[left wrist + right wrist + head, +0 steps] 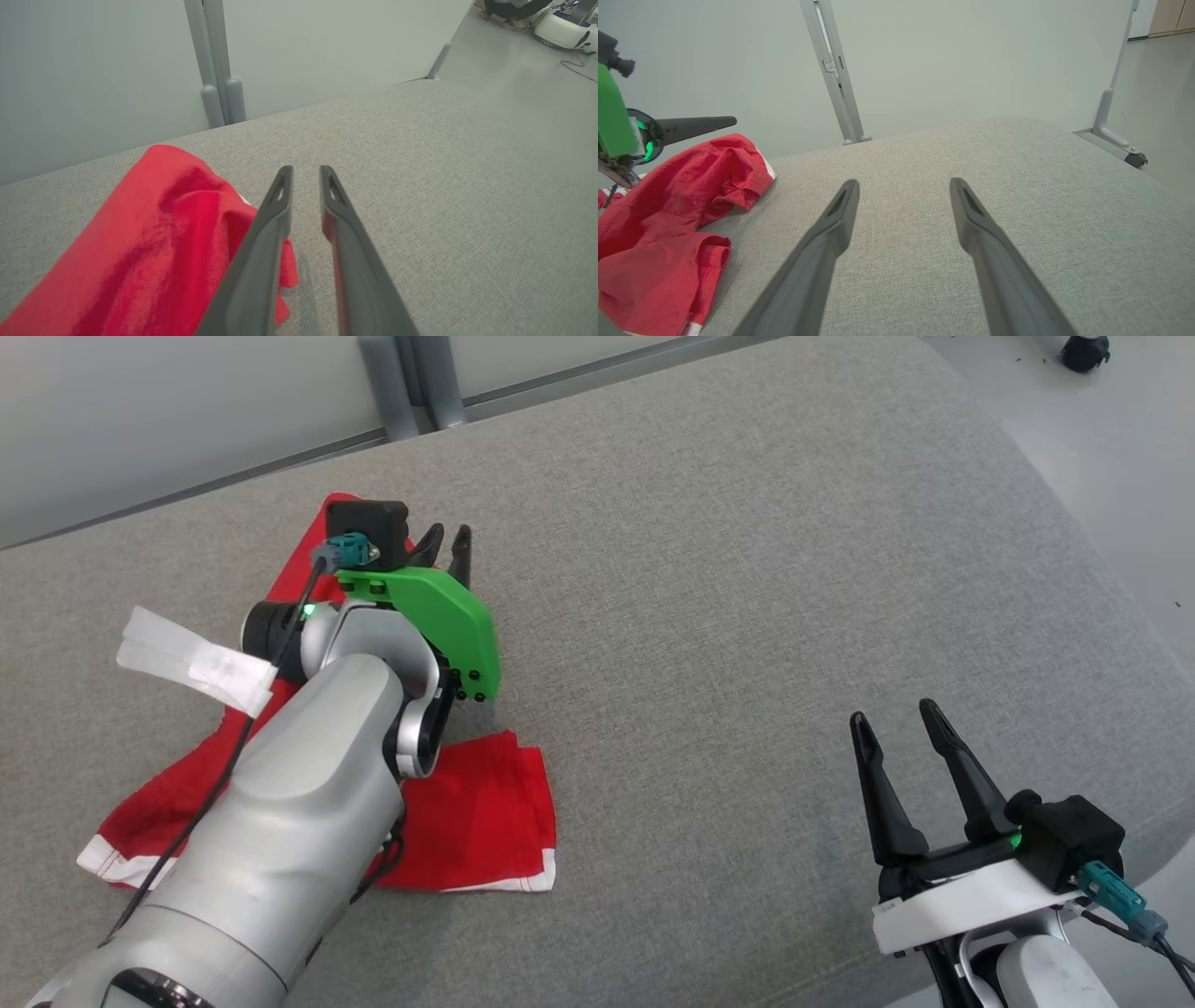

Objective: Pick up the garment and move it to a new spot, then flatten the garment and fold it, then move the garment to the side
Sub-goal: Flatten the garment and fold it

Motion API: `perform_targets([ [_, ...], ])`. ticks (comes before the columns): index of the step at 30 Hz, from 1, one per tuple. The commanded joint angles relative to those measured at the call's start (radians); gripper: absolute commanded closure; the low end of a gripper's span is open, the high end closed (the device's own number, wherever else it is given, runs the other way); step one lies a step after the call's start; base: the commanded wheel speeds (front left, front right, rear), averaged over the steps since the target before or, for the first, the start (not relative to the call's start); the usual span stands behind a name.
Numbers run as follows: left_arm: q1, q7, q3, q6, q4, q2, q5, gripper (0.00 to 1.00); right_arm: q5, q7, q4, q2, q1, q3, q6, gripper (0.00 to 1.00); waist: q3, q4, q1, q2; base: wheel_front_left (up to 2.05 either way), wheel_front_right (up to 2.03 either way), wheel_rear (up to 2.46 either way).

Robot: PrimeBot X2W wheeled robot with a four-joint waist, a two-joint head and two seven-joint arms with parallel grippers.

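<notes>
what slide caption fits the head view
Slightly open left gripper at the edge of a rumpled red garment on the grey cushion, right gripper open at lower right

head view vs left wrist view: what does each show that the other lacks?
Head view adds: the open right hand, the green plastic bracket on the left wrist, the white tape strip, and the near, white-trimmed edge of the red fabric garment. Left wrist view adds: a white machine with a cable on the floor. Shared: the garment, the grey upholstered surface, the grey wall posts, and the left hand, fingers slightly apart, nothing between them.
</notes>
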State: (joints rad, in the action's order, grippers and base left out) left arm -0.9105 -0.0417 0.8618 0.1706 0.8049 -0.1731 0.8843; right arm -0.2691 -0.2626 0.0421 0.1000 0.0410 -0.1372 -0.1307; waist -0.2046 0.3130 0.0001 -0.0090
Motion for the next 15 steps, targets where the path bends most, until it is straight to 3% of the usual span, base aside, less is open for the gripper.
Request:
perform_targets([
  [1,0.029,-0.006,-0.001,0.007,-0.019,0.005,0.008,0.04,0.008,-0.003,-0.004,0.004,-0.016,0.003,0.0,0.0,0.026,-0.028,-0.0001,0.009,0.0,0.0,0.0],
  [2,0.039,-0.012,-0.004,0.013,-0.036,0.012,0.014,0.0,0.008,-0.003,-0.006,0.005,-0.018,0.004,0.0,0.0,0.032,-0.035,-0.0001,0.009,0.0,0.0,0.0],
  [8,0.13,-0.063,-0.007,0.066,-0.192,0.004,0.014,0.0,0.019,-0.003,-0.022,0.017,-0.043,0.007,0.0,0.0,0.064,-0.086,-0.0001,0.009,0.0,0.0,0.0],
  [15,0.294,-0.143,-0.037,0.192,-0.435,-0.094,-0.009,0.0,0.031,-0.003,-0.068,0.023,-0.062,0.026,0.0,0.0,0.088,-0.151,-0.0001,0.009,0.0,0.0,0.0],
])
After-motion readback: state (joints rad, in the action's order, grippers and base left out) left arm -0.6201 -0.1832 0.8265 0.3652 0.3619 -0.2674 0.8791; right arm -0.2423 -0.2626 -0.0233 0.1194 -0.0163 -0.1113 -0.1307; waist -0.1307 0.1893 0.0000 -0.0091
